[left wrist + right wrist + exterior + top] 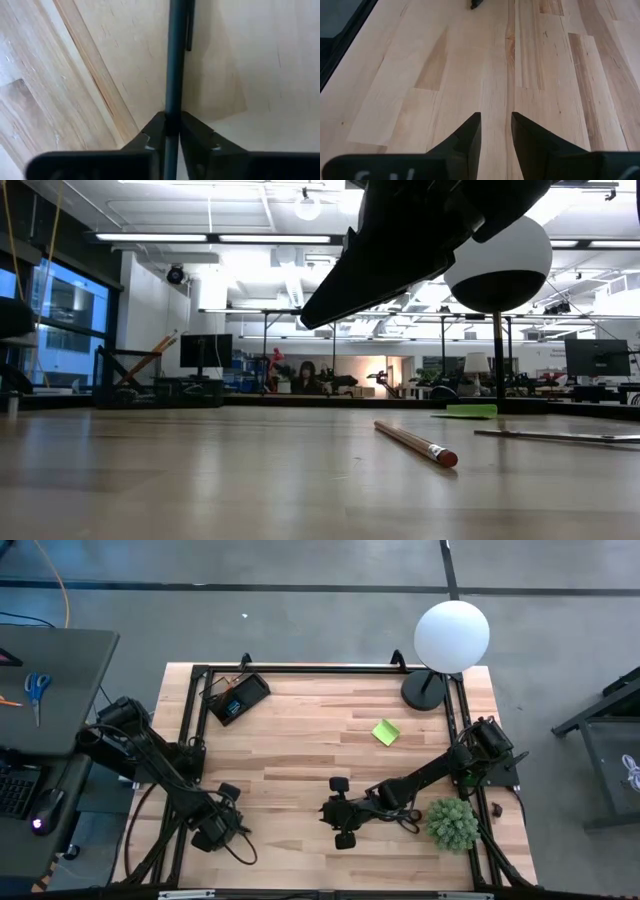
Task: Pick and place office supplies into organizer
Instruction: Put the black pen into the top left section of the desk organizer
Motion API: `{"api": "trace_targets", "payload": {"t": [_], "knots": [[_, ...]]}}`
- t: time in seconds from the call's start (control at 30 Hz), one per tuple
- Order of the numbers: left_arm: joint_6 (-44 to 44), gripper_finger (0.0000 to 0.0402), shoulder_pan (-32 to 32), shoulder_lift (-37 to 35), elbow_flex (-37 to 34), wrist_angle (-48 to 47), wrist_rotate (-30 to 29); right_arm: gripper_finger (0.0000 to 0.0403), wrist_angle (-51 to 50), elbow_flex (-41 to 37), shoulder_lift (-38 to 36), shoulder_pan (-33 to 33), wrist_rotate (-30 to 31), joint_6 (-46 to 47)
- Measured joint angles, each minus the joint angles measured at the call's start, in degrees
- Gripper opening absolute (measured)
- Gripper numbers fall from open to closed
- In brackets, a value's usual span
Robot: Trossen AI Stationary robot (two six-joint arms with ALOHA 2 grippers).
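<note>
A black pen [174, 60] lies along the wooden tabletop near the front left, with my left gripper [171, 119] [215, 828] shut on it from above. My right gripper [496, 119] [340, 810] hovers open over bare wood at the front middle, nothing between its fingers. The black organizer [237, 698] sits at the far left corner. A lime-green sticky-note pad [386, 732] lies flat right of the middle. In the low view a wooden pencil [415, 442] with a red eraser end lies flat on the table. My left gripper pinches the pen's shaft [172, 107] between its two fingers, some way from the clip [189, 32]. The fingers point straight down and lie across the pen. The pen stays level along the table; whether it rests on the wood or is just clear, I cannot tell.
A lamp with a white globe [452, 633] stands on a round black base [425, 690] at the far right. A small green plant [452, 823] sits at the front right beside my right arm. A thin rod [560, 436] lies flat at the low view's right. Bare wood spans the middle.
</note>
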Motion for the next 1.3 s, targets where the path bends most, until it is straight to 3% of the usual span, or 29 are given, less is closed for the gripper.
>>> {"api": "trace_targets", "payload": {"t": [0.1,0.3,0.5,0.77,0.9,1.1,1.3], "knots": [[-0.07,0.0009,-0.01,0.02,0.31,1.07,-1.33,0.0099,-0.02,0.0,0.0,0.0,-0.01,-0.04],[-1.48,0.0033,0.25,0.19,0.49,6.57,-6.91,0.0099,-2.37,0.0,0.0,-0.01,0.02,-0.69],[-1.63,0.0007,1.37,0.11,1.74,8.56,-9.13,0.0099,-4.5,0.0,0.0,-0.15,0.39,-0.2],[-1.74,0.0017,4.83,0.02,4.88,10.82,-14.88,0.0099,-5.22,0.0,-0.11,0.0,0.63,0.44],[-1.78,0.0004,5.16,-0.49,5.36,11.49,-20.42,0.0099,-7.33,0.0,-2.02,0.46,5.41,1.71],[-1.66,0.0004,8.09,-7.74,4.76,10.89,-32.43,0.0099,-10.04,0.0,-6.93,2.9,15.63,1.63],[10.05,0.0004,18.45,-19.98,0.14,19.78,-29.86,0.0099,-10.4,0.02,-8.83,4.59,18.39,0.44]]}}
